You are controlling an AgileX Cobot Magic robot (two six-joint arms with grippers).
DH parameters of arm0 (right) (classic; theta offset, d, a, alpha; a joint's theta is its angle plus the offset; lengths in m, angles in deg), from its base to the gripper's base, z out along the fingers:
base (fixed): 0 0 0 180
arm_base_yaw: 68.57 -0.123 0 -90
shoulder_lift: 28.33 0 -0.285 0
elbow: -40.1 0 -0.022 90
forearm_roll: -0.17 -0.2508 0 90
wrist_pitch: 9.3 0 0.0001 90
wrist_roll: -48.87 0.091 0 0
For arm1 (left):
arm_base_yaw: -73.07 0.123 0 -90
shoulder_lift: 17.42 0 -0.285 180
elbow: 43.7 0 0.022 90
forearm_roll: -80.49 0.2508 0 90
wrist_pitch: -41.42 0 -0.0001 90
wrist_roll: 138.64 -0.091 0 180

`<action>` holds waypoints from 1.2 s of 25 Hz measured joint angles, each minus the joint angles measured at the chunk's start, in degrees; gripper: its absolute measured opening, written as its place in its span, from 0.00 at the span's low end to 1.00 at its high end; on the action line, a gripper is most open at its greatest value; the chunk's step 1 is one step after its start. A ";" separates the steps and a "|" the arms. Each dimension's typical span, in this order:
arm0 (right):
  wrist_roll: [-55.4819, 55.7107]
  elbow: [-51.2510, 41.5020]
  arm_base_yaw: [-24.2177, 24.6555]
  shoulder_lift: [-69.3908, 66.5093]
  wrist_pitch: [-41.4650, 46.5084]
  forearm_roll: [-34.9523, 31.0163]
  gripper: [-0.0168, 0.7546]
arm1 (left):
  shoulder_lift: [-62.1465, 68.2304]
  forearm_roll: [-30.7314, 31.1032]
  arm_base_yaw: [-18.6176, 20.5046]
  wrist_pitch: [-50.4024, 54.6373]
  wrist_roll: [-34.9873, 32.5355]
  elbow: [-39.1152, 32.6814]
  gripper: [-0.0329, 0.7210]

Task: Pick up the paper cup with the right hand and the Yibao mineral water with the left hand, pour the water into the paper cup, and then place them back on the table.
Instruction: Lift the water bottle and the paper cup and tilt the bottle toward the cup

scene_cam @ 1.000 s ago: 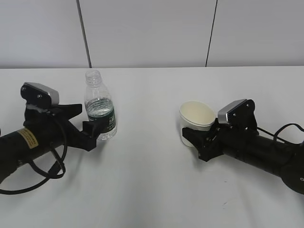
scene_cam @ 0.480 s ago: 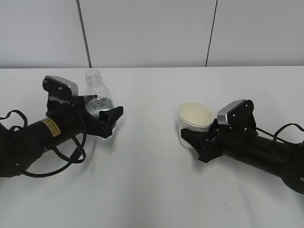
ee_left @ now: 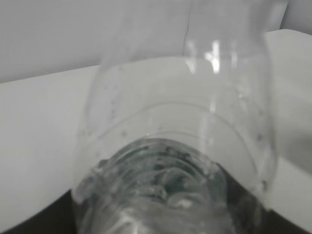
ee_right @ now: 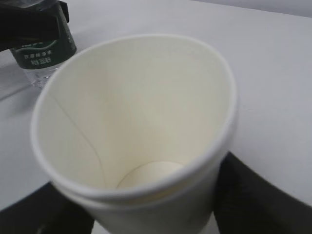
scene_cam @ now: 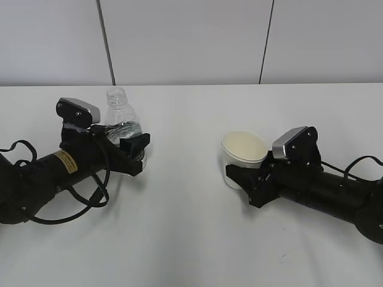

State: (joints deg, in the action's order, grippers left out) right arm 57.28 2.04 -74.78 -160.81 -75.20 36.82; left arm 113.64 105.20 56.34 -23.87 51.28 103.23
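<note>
The Yibao mineral water (scene_cam: 122, 122), clear with no cap and a dark green label, stands upright at the left of the table (scene_cam: 191, 233). My left gripper (scene_cam: 133, 154) is shut around its labelled lower body. In the left wrist view the bottle (ee_left: 175, 146) fills the frame between the jaws of the left gripper (ee_left: 165, 217), with water in its lower part. The paper cup (scene_cam: 243, 154), white and empty, leans slightly at the right. My right gripper (scene_cam: 242, 178) is shut on its lower wall. In the right wrist view the cup (ee_right: 141, 97) is squeezed oval in the right gripper (ee_right: 151, 207).
The bottle's label (ee_right: 43, 52) and a left finger (ee_right: 34, 22) show at the upper left of the right wrist view. A small dark scuff (scene_cam: 282, 256) marks the table at the front right. A grey panelled wall (scene_cam: 191, 42) stands behind the table.
My left arm swung in and its jaws closed around the bottle's label. The cup shifted slightly left and forward in my right gripper.
</note>
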 joint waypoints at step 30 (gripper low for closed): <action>21.38 15.15 -5.75 -0.30 7.03 22.48 0.67 | -21.24 18.96 0.06 36.16 -0.16 -0.05 0.52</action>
State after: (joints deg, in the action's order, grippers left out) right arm 78.67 17.19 -80.53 -161.11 -68.17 59.30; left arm 92.40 124.16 56.40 12.29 51.12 103.17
